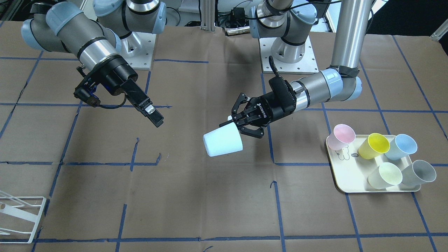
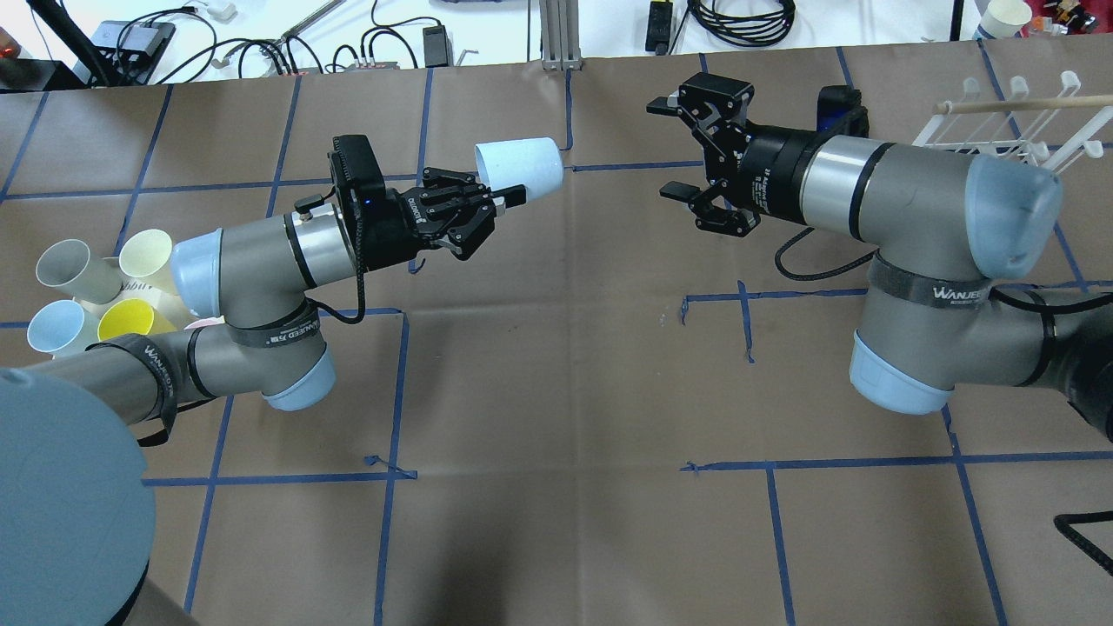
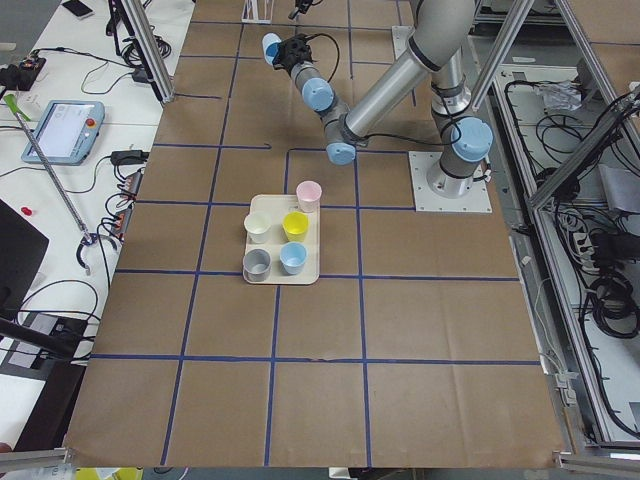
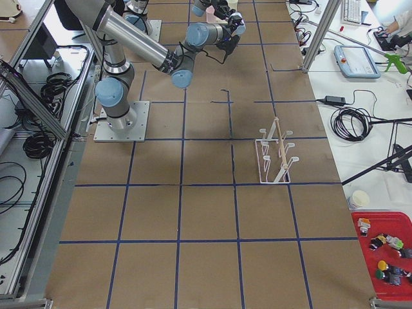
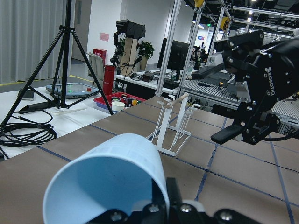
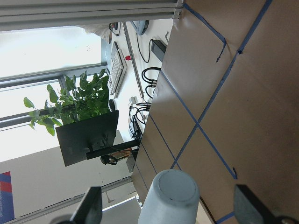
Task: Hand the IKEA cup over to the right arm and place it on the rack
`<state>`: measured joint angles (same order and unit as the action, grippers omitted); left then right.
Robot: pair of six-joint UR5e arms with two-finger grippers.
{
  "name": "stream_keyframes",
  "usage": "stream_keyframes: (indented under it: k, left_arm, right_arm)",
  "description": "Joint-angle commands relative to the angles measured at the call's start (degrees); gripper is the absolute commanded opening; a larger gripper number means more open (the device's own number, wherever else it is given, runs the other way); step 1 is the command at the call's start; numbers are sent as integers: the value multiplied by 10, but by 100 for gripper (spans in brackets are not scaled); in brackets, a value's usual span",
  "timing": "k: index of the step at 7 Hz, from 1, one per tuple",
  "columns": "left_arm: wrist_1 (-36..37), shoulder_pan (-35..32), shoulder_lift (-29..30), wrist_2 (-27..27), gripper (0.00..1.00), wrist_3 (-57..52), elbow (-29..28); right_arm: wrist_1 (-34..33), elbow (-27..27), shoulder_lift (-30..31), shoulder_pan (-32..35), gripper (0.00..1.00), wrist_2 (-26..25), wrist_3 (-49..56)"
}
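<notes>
Cup pinched in left claw, nine o'clock from wide right claw; five tray cups, one rack.

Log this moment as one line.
phase: pre-handover | left gripper: shut on blue cup rim, cup sideways, mid-air | right gripper: open, facing cup base, apart | rack: no cup on it
</notes>
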<state>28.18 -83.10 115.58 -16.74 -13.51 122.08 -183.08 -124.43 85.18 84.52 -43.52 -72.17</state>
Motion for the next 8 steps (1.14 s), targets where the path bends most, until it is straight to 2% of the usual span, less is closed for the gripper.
stream_keyframes:
  k: [1, 2, 3, 8]
  left_arm:
    - [22, -20, -8, -9, 0, 68, -8]
    - [24, -51, -10, -53, 0, 88, -9]
    - [22, -75, -12, -86, 0, 98, -11]
    - [22, -78, -18, -88, 0, 106, -13]
  right_arm:
    - [-50, -5, -10, 6, 100, -3, -24]
    - [-81, -17, -29, 26, 99, -5, -26]
    - [-120, -20, -45, 38, 99, -30, -37]
    - [-125, -41, -55, 38, 98, -60, -60]
